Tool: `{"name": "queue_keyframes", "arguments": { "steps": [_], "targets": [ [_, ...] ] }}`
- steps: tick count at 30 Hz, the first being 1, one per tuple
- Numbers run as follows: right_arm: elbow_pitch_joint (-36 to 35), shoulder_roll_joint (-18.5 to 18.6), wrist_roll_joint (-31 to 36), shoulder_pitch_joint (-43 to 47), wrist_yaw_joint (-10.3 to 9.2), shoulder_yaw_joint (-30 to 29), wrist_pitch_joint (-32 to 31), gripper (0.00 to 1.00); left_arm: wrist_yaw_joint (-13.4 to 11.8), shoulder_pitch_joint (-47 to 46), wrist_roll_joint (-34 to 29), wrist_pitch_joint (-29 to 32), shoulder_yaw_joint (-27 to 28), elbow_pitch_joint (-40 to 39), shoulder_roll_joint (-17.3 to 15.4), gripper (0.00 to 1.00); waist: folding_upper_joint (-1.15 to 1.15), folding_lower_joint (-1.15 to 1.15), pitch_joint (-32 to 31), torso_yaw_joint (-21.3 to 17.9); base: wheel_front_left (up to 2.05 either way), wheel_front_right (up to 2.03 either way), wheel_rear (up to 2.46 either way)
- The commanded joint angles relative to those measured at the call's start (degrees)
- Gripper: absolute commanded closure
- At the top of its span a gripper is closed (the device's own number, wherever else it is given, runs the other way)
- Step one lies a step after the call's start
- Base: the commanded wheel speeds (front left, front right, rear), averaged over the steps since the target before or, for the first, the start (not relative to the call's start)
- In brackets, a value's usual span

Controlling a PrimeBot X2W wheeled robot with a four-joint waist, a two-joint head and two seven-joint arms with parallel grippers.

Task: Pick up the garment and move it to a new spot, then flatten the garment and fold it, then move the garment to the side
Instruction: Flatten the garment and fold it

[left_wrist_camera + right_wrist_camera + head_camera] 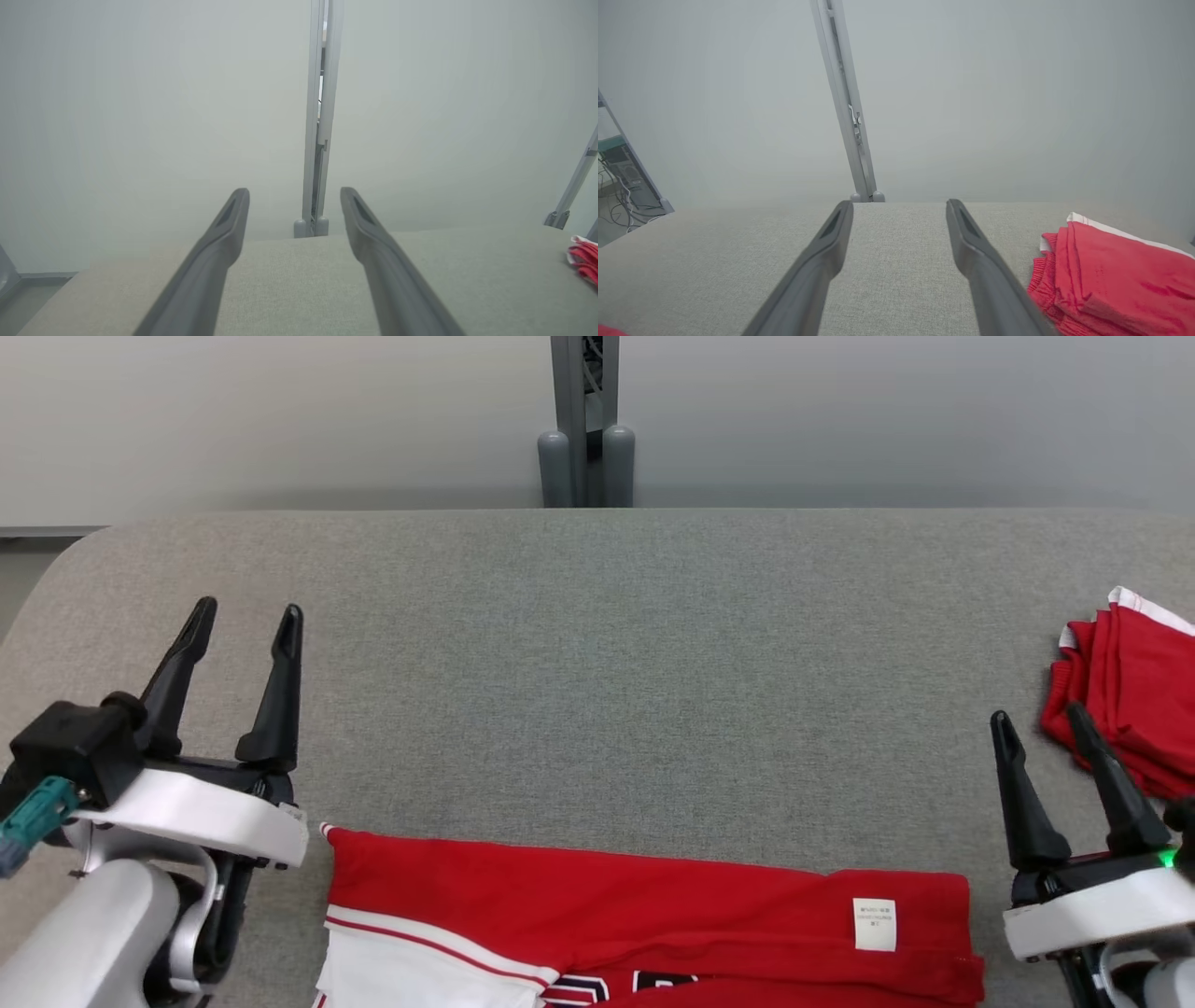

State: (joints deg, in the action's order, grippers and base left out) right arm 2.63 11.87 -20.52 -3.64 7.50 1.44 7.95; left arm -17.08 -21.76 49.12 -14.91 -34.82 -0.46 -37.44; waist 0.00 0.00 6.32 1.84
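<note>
- The grey woven-fabric tabletop (597, 644) is stretching wide across the head view, with its far-left corner rounded.
- A plain pale grey wall (280, 411) is standing behind it, and a grey metal upright post (586, 420) is rising at the middle of the far edge.
- The red jersey with white trim (607, 896) is lying flat at the near edge, between the grippers.
- A folded pile of red cloth (1139, 681) is sitting at the right edge.
- The left gripper (248, 609) and the right gripper (1038, 713) are hovering with fingers spread wide, gripping nothing.

Garment (653, 915): lower part cut off by bottom edge; dark lettering (665, 983) clipped, unreadable. White label (875, 924): print too small. Folded red pile (1139, 681): runs off right edge, lower-left corner behind right hand (1039, 715).
</note>
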Motion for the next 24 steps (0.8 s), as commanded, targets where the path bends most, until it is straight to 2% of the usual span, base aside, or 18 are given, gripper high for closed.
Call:
{"name": "queue_keyframes", "arguments": {
  "steps": [1, 6, 8, 12, 16, 24],
  "targets": [
    [1.01, -1.49, 0.94, 0.56, -0.03, -0.41, 3.02, 0.0, -0.52, 4.04, -3.24, -0.25, 4.39, 0.05, 3.95, 0.0, 0.0, 0.0, -0.24, -0.26, 0.0, 0.0, 0.0],
    [3.61, -4.6, 4.21, 1.86, -0.03, 0.27, 6.59, 0.0, 4.17, 13.54, -15.45, -0.28, 17.77, -0.57, 15.62, 0.0, 0.0, 0.0, -0.87, -0.84, 0.0, 0.0, 0.0],
    [4.79, -5.57, 4.46, 2.41, -0.03, 0.02, 7.03, 0.0, 7.16, 17.37, -18.64, -0.28, 22.06, 0.31, 20.12, 0.0, 0.0, 0.0, -1.15, -0.88, 0.0, 0.0, 0.0],
    [6.21, -6.68, 4.9, 3.17, -0.03, 0.21, 7.35, 0.0, 14.11, 21.82, -24.66, -0.3, 27.2, 2.89, 26.57, 0.0, 0.0, 0.0, -1.59, -0.85, 0.0, 0.0, 0.0],
    [6.02, -7.12, 5.15, 3.36, -0.03, 0.3, 7.36, 0.0, 19.65, 23.75, -30.1, -0.3, 30.76, 4.8, 30.25, 0.0, 0.0, 0.0, -1.54, -0.65, 0.0, 0.0, 0.0],
    [7.39, -6.68, 4.24, 3.31, -0.03, 0.51, 7.33, 0.0, 23.32, 22.11, -33.57, -0.3, 35.58, 6.01, 33.37, 0.0, 0.0, 0.0, -1.08, -0.21, 0.0, 0.0, 0.0]
  ]
}}
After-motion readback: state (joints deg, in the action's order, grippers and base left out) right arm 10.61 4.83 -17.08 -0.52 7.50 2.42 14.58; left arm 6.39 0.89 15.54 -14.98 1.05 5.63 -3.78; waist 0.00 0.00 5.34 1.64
